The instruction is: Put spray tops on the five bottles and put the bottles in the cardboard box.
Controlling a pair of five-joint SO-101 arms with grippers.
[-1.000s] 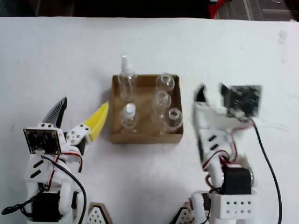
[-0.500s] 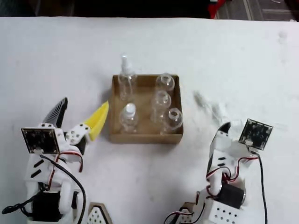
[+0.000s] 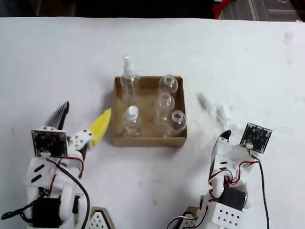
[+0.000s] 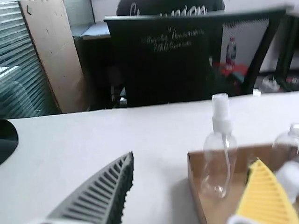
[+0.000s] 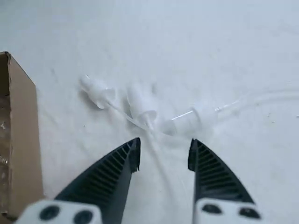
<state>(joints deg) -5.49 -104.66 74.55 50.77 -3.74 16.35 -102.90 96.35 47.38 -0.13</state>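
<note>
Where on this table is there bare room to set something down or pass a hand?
Free: the table strip behind the cardboard box, the far right corner, and the patch on the box's near side. Crowded: right of the box, where loose spray tops lie before the right tool; the left tool sits close by the box's left wall.

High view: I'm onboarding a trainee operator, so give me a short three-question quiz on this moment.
1. How many bottles in the cardboard box lack a top?
2. The loose spray tops lie: A in the box; B on the table by the right end effector; C on bottles.
3. True or false: the right end effector is shut.
Key: 1 three; 2 B; 3 false.
</note>
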